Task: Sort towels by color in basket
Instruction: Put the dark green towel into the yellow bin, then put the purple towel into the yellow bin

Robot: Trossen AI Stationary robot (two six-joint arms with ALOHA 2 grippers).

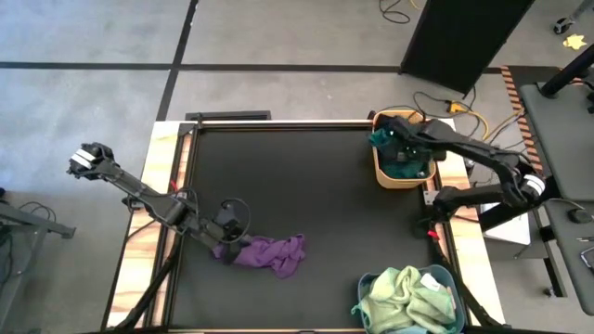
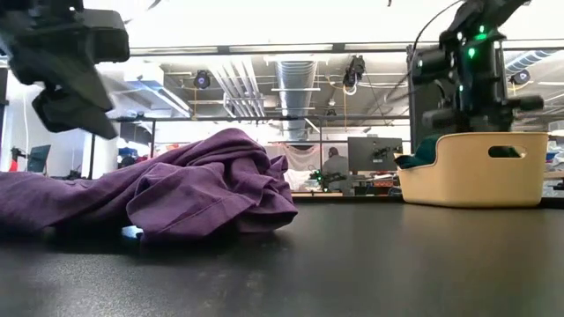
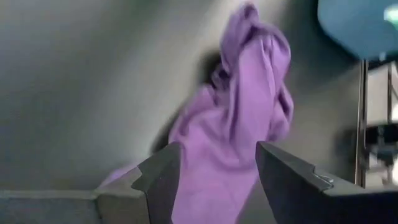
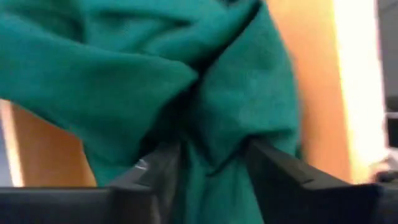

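A purple towel [image 1: 269, 252] lies crumpled on the black table near its near-left part, and fills the left of the low view [image 2: 176, 189]. My left gripper [image 1: 229, 223] is open just left of it and above its left end; its fingers stand on either side of the towel's end [image 3: 217, 180] without plainly touching it. My right gripper [image 1: 401, 148] is over the tan basket [image 1: 382, 178] at the far right, open above a teal green towel [image 4: 155, 74]. Pale yellow-green and light blue towels [image 1: 399, 295] lie in a blue basket. My right gripper has its two fingers apart above a bunched fold of the teal green towel [image 4: 211, 143], coming from above into the tan basket. Several layers lie below the fingers. The towel lies in the basket, with one part over the rim [image 1: 377, 139] on the table's left side.
The blue basket [image 1: 445, 278] stands at the near right corner of the table. The tan basket [image 2: 471, 167] stands at the far right edge. The black table top [image 1: 297, 176] between them and the purple towel is bare. Cables and a stand lie beyond the right edge.
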